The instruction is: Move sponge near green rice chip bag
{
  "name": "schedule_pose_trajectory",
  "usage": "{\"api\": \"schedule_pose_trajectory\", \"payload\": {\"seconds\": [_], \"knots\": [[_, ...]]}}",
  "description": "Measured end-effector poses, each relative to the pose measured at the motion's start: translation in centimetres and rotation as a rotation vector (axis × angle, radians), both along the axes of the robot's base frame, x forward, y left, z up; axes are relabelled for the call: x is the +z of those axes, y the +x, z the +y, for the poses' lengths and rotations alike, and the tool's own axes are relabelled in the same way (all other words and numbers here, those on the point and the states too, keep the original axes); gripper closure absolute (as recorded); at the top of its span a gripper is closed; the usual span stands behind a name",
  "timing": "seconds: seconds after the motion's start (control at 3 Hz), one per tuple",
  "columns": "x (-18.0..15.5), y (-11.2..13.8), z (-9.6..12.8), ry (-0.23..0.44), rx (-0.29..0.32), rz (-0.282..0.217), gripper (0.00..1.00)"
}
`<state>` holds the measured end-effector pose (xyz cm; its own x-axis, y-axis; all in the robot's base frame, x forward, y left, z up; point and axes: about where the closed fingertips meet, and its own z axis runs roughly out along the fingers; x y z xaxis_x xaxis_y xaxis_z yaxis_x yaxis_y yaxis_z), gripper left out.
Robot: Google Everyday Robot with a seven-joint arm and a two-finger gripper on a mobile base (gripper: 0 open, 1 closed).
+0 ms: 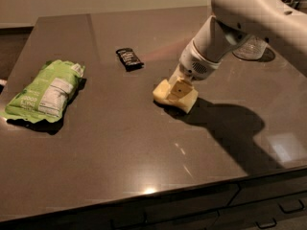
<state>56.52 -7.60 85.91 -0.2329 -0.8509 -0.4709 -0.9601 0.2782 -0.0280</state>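
Sponge (161, 91), pale yellow and wavy-edged, sits just right of the frame's centre on the dark brown countertop (120, 143), with my gripper (178, 87) down on top of it. My jaws are pinching the sponge: one finger (179, 86) lies flat against the block's near face, with yellow showing on either side of it, while the other finger is hidden behind the block. The sponge's lower edge rests on the counter and throws a short dark shadow toward the lower left.

My white arm (249, 13) reaches in from the upper right corner and slants down and left to the wrist above the sponge. Its broad shadow spreads across the counter to the right of the sponge.

At the left edge of the frame, well apart from the sponge, lies the green rice chip bag (45, 90), crinkled and flat on the counter, its white nutrition panel facing up and its long side running from upper right to lower left. A small black wrapped bar (129, 58) lies between the two but higher in the frame, nearer the sponge than the bag, touching neither.

Behind my arm in the upper right stands a clear glass object (252, 47), partly hidden. Along the bottom edge of the frame, below the counter's front lip, dark drawer fronts with handles (292, 206) show.
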Motion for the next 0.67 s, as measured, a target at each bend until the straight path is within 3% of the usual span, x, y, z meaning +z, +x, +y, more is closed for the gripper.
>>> {"api": "schedule_pose_trajectory", "payload": {"seconds": [0.33, 0.67], "knots": [[0.2, 0.1, 0.7, 0.005, 0.015, 0.0, 0.92], [2.7, 0.3, 7.0, 0.099, 0.131, -0.012, 1.0]]}}
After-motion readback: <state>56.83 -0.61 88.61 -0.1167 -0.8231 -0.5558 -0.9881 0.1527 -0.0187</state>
